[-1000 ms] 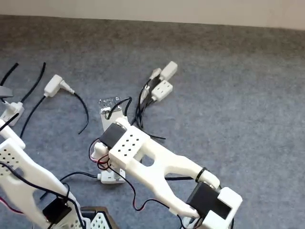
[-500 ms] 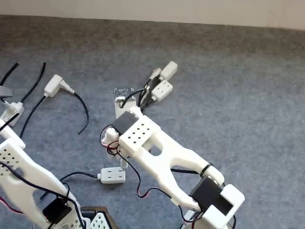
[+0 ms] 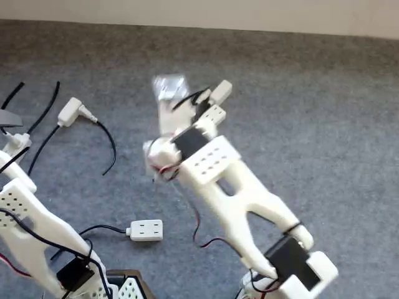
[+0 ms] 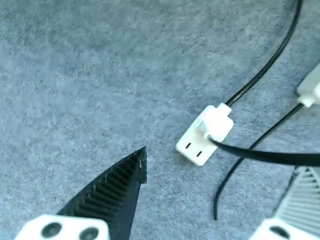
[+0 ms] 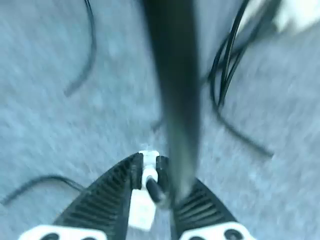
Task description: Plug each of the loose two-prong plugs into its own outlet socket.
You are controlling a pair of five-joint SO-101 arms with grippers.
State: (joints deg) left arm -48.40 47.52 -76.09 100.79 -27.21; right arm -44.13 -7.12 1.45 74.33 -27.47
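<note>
My right gripper (image 5: 149, 167) is shut on a small white two-prong plug (image 5: 142, 200), and its black cable (image 5: 172, 100) runs up past the camera. In the high view the right gripper (image 3: 168, 87) hangs blurred above the carpet, just left of two white outlet sockets (image 3: 213, 114) lying with coiled black leads. Another white socket (image 3: 146, 230) lies alone at the front. A white socket with a plug (image 3: 71, 112) already in it, a black cord at each end, rests at the left. My left gripper (image 4: 220, 165) is open above a white connector (image 4: 204, 135) with two slots.
Grey carpet covers the whole surface. Black cords (image 3: 37, 124) trail across the left side beside my left arm (image 3: 25, 224). Tangled black leads (image 5: 230, 70) lie below the right gripper. The carpet's right half (image 3: 324, 124) is bare.
The right arm has swung away from the front socket toward the back pair of sockets, carrying the plug and its cable. The front socket is now uncovered. The left arm has not moved.
</note>
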